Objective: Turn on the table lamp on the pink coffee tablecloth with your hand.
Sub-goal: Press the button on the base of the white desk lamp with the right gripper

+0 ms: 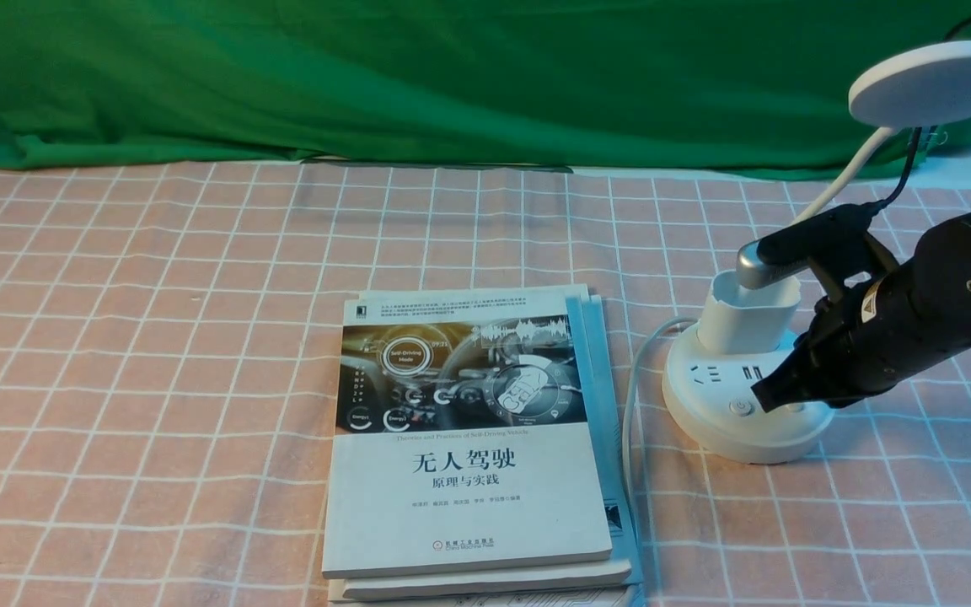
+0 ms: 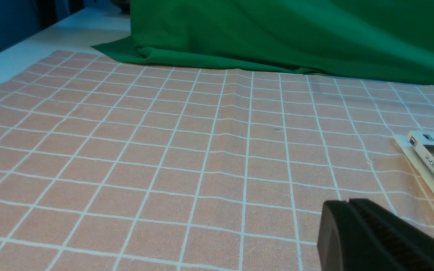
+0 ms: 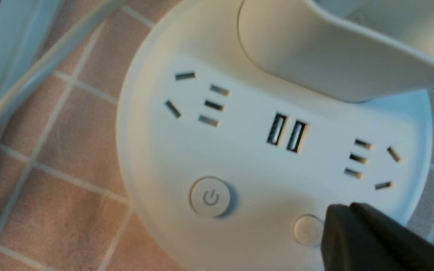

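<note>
Right claw [image 3: 347, 207] partly hiding lamp base [image 3: 239, 150], contact unclear

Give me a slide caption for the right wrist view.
The closed right gripper beside the smaller button on the white lamp base, with the power-marked button nearby.

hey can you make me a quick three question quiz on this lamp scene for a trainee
1. True or false: the right gripper is shut.
2. Multiple choice: which button on the table lamp's base bears the power symbol?
A. the larger one
B. the smaller one
C. both
3. Fill in: between the two groups of power sockets on that base sit two ____ ports.

Key: 1. true; 2. A; 3. USB
</note>
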